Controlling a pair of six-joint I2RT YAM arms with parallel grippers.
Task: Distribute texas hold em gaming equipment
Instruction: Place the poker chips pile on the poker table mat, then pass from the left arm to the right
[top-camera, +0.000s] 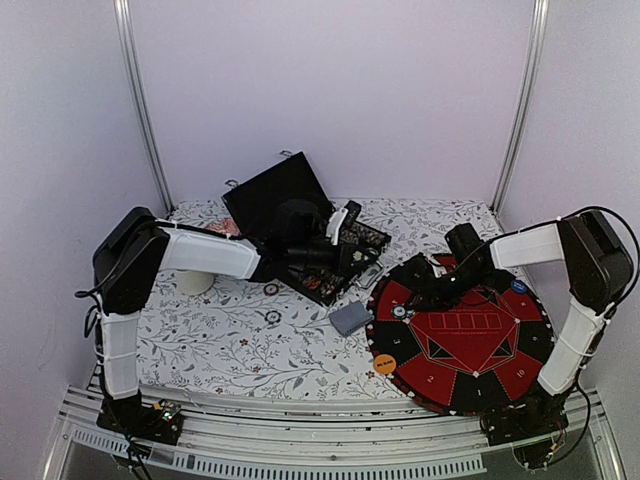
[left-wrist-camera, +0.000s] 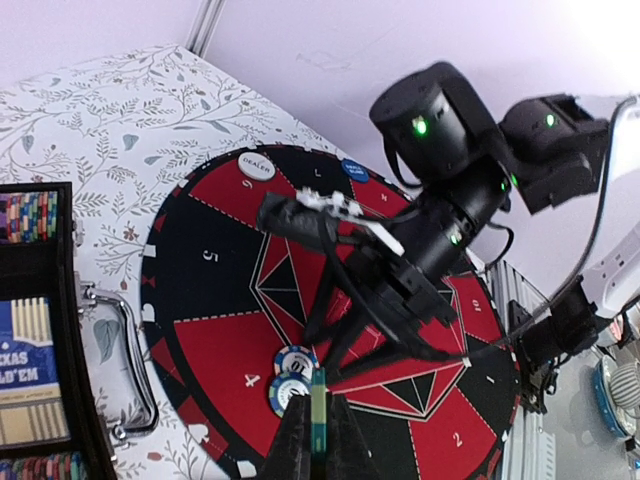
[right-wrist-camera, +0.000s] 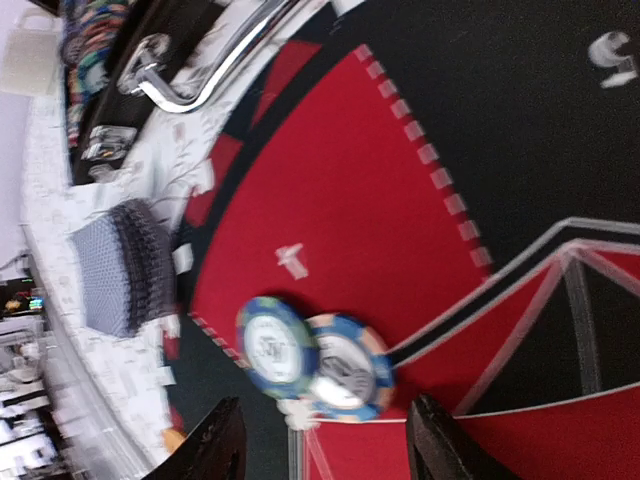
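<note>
My left gripper (left-wrist-camera: 318, 440) is shut on a green poker chip (left-wrist-camera: 318, 415), held on edge above the open black chip case (top-camera: 300, 215). Seen from above, this gripper (top-camera: 352, 262) hangs over the case's right end. My right gripper (right-wrist-camera: 325, 445) stands open low over the red and black poker mat (top-camera: 470, 340). Two blue and white chips (right-wrist-camera: 275, 345) (right-wrist-camera: 345, 365) lie overlapping on the red "4" sector between its fingers, touching neither. A deck of grey-blue backed cards (top-camera: 350, 318) lies just left of the mat. An orange button disc (top-camera: 385, 364) and a blue one (top-camera: 518, 286) sit on the mat's rim.
The case holds rows of coloured chips (right-wrist-camera: 90, 40) and has a metal handle (right-wrist-camera: 200, 70) facing the mat. A white dealer disc (left-wrist-camera: 257, 167) rests on the mat's far rim. A cream cup (top-camera: 195, 282) stands by the left arm. The tablecloth is floral.
</note>
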